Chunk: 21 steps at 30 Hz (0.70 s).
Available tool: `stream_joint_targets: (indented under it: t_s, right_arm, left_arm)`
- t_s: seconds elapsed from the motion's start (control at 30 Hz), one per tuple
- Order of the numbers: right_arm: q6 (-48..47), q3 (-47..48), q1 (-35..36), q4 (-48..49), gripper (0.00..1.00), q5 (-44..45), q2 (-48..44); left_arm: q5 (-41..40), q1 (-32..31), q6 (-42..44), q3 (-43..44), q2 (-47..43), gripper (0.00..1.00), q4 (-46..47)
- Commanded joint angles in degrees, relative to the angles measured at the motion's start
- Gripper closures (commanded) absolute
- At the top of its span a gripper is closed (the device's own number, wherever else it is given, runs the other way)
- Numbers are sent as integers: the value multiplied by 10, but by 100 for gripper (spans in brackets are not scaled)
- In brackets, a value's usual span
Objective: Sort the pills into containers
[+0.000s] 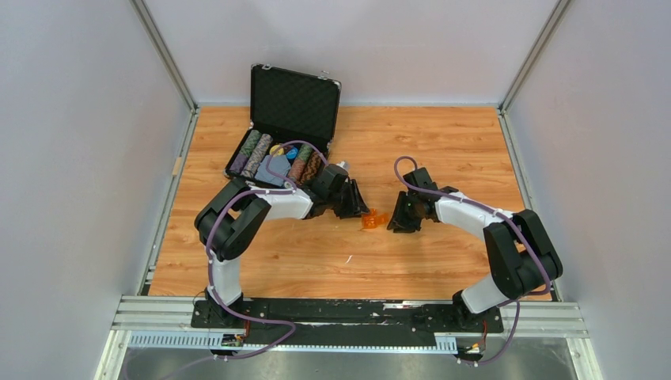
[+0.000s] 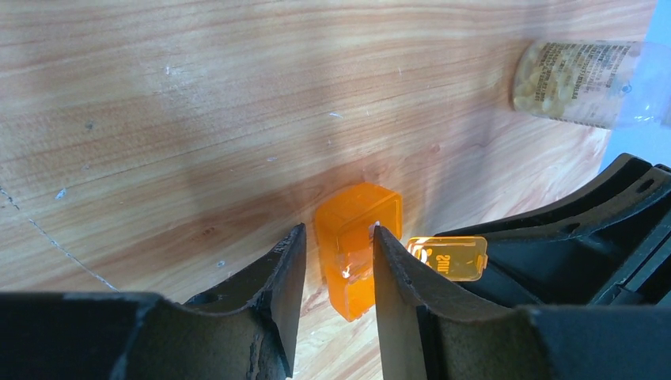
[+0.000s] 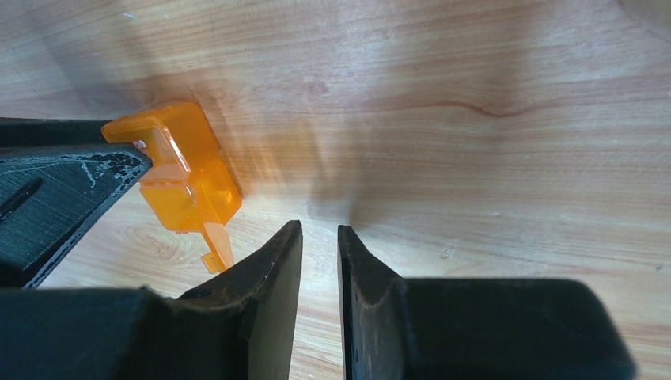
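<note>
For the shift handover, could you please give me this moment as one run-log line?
left fingers: around orange container, grip unclear | right fingers: part open, empty, beside container | container lid: open

The pill bottle (image 2: 570,83) runs off the right edge, and the left end effector (image 2: 339,229) partly hides the orange pill box (image 2: 360,207).

arms (image 1: 289,204): white, black joints | cables (image 1: 396,170): purple (looped) | baseplate (image 1: 348,310): black

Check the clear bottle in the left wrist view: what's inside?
Pale pills show through the wall of the clear bottle, behind faint label print. The picture edge cuts off its right end, so how full it is goes unseen.
</note>
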Motion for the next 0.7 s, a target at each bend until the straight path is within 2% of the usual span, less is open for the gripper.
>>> stream_joint_targets:
  t_s: [0.0,0.37,0.67]
  right_arm:
    - [11,-2,-2,29,76,4,-9]
    - [15,2,-2,43,66,9,-46]
    - [-35,-5,-2,90,55,-74,-35]
  left_arm:
    - [-36,-2,19,-3,27,57,-58]
    - [-39,-2,23,-3,25,58,-61]
    - [-30,-2,17,-10,25,59,-59]
